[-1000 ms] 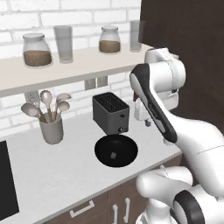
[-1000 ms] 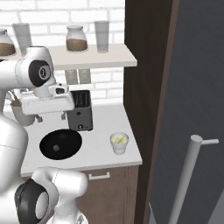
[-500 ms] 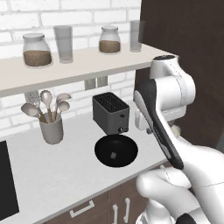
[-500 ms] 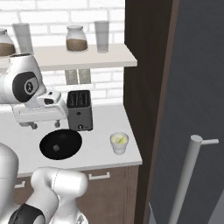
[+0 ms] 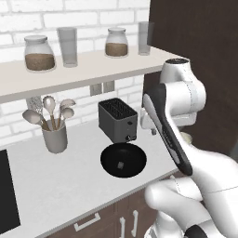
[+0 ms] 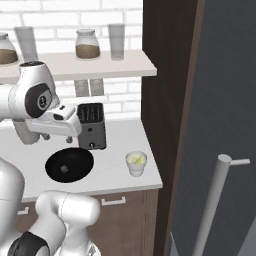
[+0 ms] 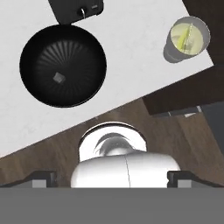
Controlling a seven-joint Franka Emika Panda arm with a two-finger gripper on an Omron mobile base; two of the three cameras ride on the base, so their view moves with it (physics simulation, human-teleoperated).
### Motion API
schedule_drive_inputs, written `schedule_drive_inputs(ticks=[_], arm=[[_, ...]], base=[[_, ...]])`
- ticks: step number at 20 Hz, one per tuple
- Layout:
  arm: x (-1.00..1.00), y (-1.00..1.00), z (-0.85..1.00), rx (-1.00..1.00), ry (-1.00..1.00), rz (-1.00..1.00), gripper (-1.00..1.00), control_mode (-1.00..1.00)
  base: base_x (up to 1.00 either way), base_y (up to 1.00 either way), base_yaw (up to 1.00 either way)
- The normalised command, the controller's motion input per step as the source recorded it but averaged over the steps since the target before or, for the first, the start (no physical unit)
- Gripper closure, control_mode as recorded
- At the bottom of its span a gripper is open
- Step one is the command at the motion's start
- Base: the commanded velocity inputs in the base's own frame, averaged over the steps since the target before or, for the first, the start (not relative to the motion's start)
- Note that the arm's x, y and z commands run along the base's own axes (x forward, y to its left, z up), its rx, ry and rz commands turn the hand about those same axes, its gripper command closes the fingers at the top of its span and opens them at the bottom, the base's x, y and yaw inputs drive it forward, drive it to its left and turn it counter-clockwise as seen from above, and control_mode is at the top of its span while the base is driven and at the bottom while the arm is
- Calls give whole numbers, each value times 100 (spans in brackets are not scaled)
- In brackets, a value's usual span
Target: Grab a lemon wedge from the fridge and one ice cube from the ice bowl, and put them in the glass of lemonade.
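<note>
Plainly, unmarked toaster (image 5: pixel 118 121), unlabelled jars (image 5: pixel 39 53).

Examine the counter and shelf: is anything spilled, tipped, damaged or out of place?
Nothing stands out. The round glossy black bowl sits flat with one tiny pale ice cube inside; the short whitish cup of yellow-green lemonade stands upright, no spill around it.

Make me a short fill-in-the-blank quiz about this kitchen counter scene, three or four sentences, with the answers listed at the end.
1. The ice cube lies inside the black ____.
2. The glass of lemonade stands on the counter, to the ____ of the ice bowl in the right base view.
3. The wooden spoons stand in a grey ____ left of the toaster.
4. On the shelf stand two lidded ____ holding brown contents.

Answers: bowl; right; holder; jars
</note>
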Motion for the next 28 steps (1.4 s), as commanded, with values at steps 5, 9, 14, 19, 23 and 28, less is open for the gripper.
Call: schedule_drive_inputs(ticks=[5, 9, 14, 19, 23, 28], arm=[[-1, 0, 0, 17, -25, -21, -100, -100], [0, 1, 0, 4, -28, -14, -100, -100], [3, 4, 0, 0, -30, -9, -100, -100], [-6, -1, 4, 1, -17, 0, -100, -100], [-24, -2, 6, 4, -9, 0, -100, -100], [0, 0, 8, 1, -6, 0, -100, -100]], base=[[0, 0, 0], [0, 0, 0], [0, 0, 0], [0, 0, 0], [0, 0, 0], [0, 0, 0]])
